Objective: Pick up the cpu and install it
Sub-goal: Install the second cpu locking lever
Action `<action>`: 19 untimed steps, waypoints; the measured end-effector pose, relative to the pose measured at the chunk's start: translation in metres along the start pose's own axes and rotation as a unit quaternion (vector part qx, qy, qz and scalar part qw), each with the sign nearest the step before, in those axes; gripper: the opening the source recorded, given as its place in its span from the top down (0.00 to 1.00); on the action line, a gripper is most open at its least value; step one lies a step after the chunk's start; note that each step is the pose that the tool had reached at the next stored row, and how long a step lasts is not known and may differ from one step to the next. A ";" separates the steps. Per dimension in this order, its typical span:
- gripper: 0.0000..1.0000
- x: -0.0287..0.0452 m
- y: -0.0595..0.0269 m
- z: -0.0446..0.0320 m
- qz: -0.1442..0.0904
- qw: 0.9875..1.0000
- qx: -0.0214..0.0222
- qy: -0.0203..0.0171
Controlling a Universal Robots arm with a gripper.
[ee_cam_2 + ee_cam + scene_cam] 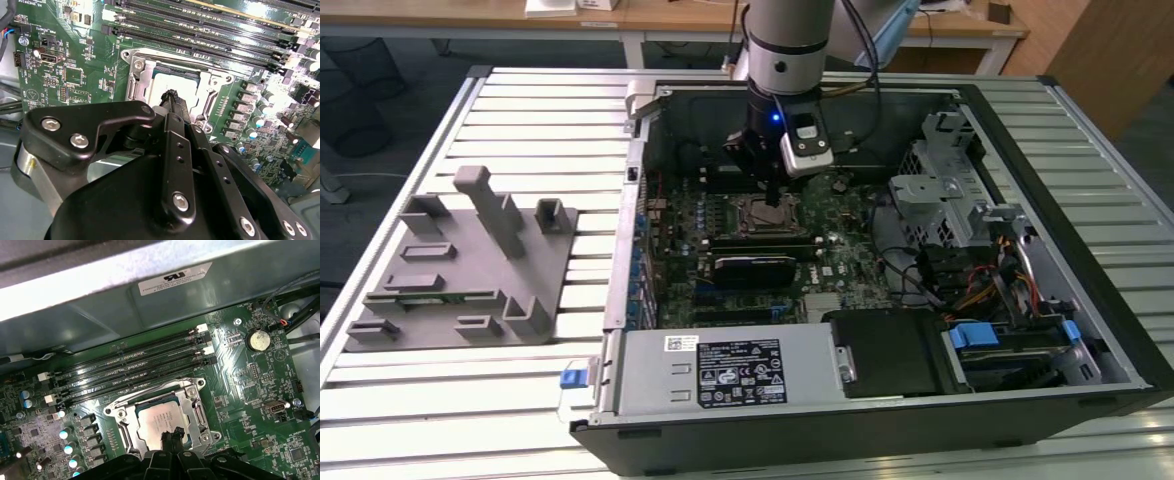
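Note:
The cpu (161, 417), a pale silvery square chip, lies flat inside the metal-framed socket (195, 405) of the green motherboard (245, 390). In the second wrist view the cpu (172, 81) shows as a pale patch inside the socket (137, 82). My gripper (170, 436) hangs just over the chip's near edge, its dark fingertips (171, 96) drawn together with nothing seen between them. In the exterior view the gripper (775, 197) stands inside the open computer case, right above the socket (767, 213).
Memory slots (135, 365) run beside the socket and a coin battery (257, 340) sits further off. The case wall (630, 210), a drive cage (947, 190), cables (961, 275) and the power supply (720, 370) surround the board. A grey slotted holder block (467, 265) stands on the table at the exterior view's left.

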State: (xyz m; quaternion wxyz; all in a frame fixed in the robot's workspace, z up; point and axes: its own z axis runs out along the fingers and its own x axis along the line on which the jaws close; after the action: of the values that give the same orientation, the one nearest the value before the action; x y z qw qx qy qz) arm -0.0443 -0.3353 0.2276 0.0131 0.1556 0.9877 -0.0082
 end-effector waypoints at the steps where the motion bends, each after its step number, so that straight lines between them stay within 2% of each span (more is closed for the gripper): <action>1: 0.89 0.0000 0.0000 0.0000 0.000 1.000 0.000 0.000; 4: 0.89 -0.0001 -0.0001 -0.0032 0.000 1.000 0.000 0.000; 11: 0.89 -0.0005 -0.0002 -0.0191 0.000 1.000 0.000 0.000; 15: 0.89 -0.0007 -0.0006 -0.0203 0.000 1.000 0.000 0.000; 19: 0.89 -0.0021 -0.0045 -0.0202 0.000 1.000 0.000 0.000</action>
State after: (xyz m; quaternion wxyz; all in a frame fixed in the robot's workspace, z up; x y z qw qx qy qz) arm -0.0441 -0.3398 0.2479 0.0131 0.1556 0.9877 -0.0084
